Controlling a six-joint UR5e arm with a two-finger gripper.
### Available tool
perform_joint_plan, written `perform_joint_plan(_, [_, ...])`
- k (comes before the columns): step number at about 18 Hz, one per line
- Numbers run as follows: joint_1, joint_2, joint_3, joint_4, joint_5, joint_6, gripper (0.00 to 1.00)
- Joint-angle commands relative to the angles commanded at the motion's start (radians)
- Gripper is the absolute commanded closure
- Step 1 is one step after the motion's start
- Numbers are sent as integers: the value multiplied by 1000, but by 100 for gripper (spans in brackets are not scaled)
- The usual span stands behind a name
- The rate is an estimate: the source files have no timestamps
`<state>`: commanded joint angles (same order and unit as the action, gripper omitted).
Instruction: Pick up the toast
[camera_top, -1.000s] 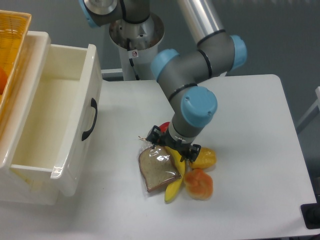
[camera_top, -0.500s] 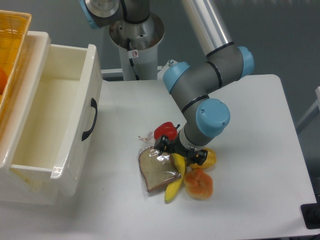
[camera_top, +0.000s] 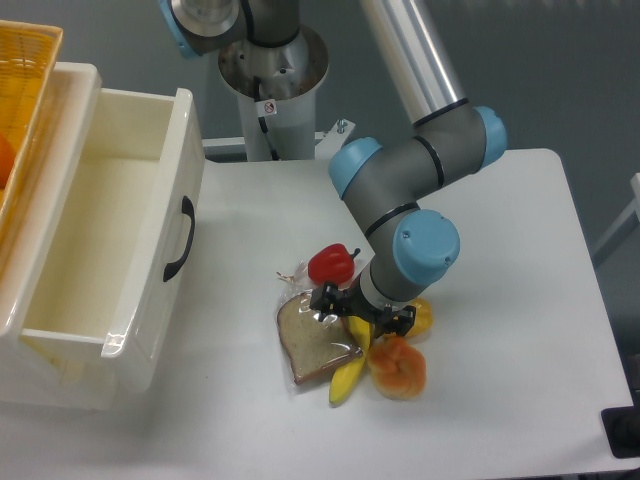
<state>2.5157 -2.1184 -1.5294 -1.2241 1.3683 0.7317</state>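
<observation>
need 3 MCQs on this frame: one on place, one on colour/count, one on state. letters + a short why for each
1. Where does the toast lie?
A. in the drawer
B. on the table, left of the banana
C. on top of the basket

2. What colour is the pepper?
A. red
B. green
C. purple

3. How is the drawer?
A. shut
B. pulled out, nothing visible inside
C. pulled out, full of fruit

Answers:
1 B: the toast lies flat on the table, with the banana along its right edge.
2 A: the pepper is bright red, just above the toast.
3 B: the drawer stands pulled out and its visible floor is bare.

The gripper is low over the pile at the toast's upper right corner; its fingers are open.
</observation>
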Motion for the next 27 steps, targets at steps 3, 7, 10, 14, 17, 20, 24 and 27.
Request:
perform_joint_plan(3, [-3, -6, -2, 2, 0, -28, 0])
perform_joint_plan(7, [-6, -8, -2, 2, 2, -28, 16])
perform_joint_plan(10, [-11, -8, -2, 3, 2, -26, 39])
perform_joint_plan(14, [-15, -8, -2, 2, 5, -31, 78])
perform_joint_plan(17, [-17, -8, -2, 2, 5, -43, 100])
perform_joint_plan(20, [-18, -8, -2, 2, 6, -58, 100])
perform_joint_plan(24, [-21, -6, 2, 2, 6, -78, 100])
perform_joint_plan(27, [-21, -3, 11, 0, 5, -68, 100])
